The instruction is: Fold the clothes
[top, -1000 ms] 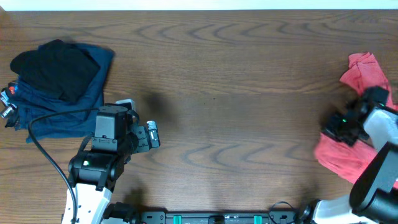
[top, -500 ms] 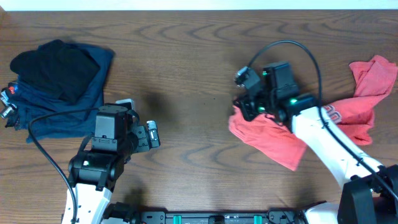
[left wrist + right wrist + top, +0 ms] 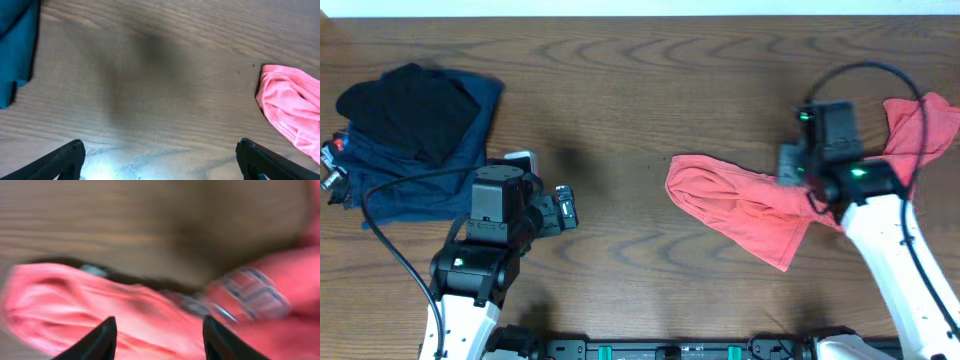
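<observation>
The clothes are one coral-red T-shirt, lying crumpled and stretched across the right half of the table, one end bunched near the right edge. Its left end shows pink in the left wrist view. My right gripper hovers over the shirt's middle. In the blurred right wrist view the gripper is open, with only the shirt and its printed lettering below. My left gripper is open over bare wood left of the shirt, its fingers wide apart.
A pile of navy blue garments topped by a black one lies at the back left; its blue edge shows in the left wrist view. A black cable runs by the left arm. Bare wood separates the pile and the shirt.
My right gripper dragged the shirt from the right edge toward the table's middle, opened and let go, then drew back to the right. The left arm has barely moved.
</observation>
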